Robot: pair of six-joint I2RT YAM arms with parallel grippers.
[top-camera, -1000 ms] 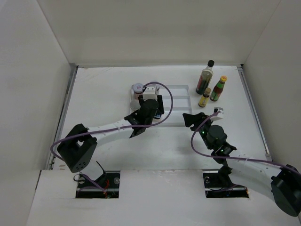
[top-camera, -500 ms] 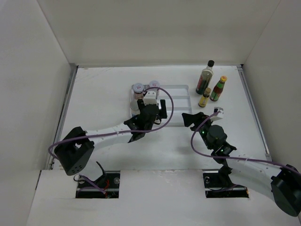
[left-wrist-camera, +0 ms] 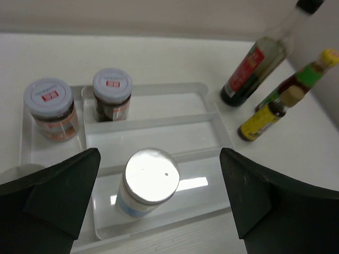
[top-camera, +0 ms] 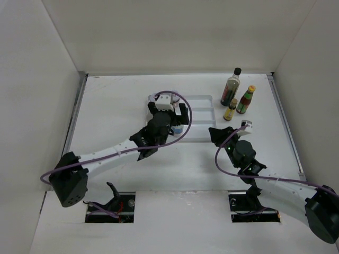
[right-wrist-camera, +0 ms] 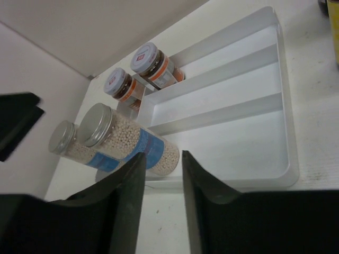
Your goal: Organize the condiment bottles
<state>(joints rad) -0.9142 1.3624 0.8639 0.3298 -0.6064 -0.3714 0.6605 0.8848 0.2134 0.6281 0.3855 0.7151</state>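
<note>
My left gripper (left-wrist-camera: 160,154) (top-camera: 168,117) hangs open above a silver-lidded blue-labelled jar (left-wrist-camera: 148,180) (top-camera: 177,128), which stands upright in the near compartment of the white tray (left-wrist-camera: 159,106). Neither finger touches it. Two reddish-brown spice jars (left-wrist-camera: 50,108) (left-wrist-camera: 112,95) stand at the tray's far left. A second silver-lidded jar (right-wrist-camera: 66,143) shows beside the first (right-wrist-camera: 132,140) in the right wrist view. My right gripper (right-wrist-camera: 163,156) (top-camera: 214,132) is partly open and empty, near the tray's (top-camera: 201,106) right front corner.
To the right of the tray stand the tall dark black-capped bottle (top-camera: 232,87) (left-wrist-camera: 254,69), the yellow-capped red sauce bottle (top-camera: 246,99) (left-wrist-camera: 299,82) and the tiny yellow bottle (top-camera: 230,110) (left-wrist-camera: 265,116). White walls enclose the table on three sides.
My left gripper has opened and let go of the silver-lidded jar in the tray, and the arm has risen. My right gripper has partly closed.
</note>
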